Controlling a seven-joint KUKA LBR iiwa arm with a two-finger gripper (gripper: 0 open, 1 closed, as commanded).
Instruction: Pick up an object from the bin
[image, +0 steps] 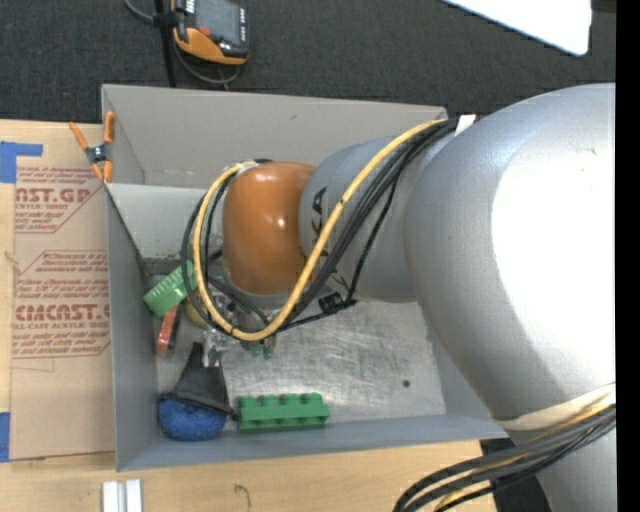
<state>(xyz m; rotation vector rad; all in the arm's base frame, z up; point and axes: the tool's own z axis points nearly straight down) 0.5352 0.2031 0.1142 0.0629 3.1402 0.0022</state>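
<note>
As the gripper (213, 348) sits near the bin's (130, 360) left wall (whether open, I cannot tell), centre it over the black wedge (200, 386)

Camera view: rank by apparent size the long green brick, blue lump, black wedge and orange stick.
1. long green brick, largest
2. blue lump and black wedge: look about alike and overlap, so not ranked apart
3. orange stick, smallest

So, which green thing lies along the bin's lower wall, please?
The long studded green block, beside the blue lump; the other green piece lies upper left.
</note>
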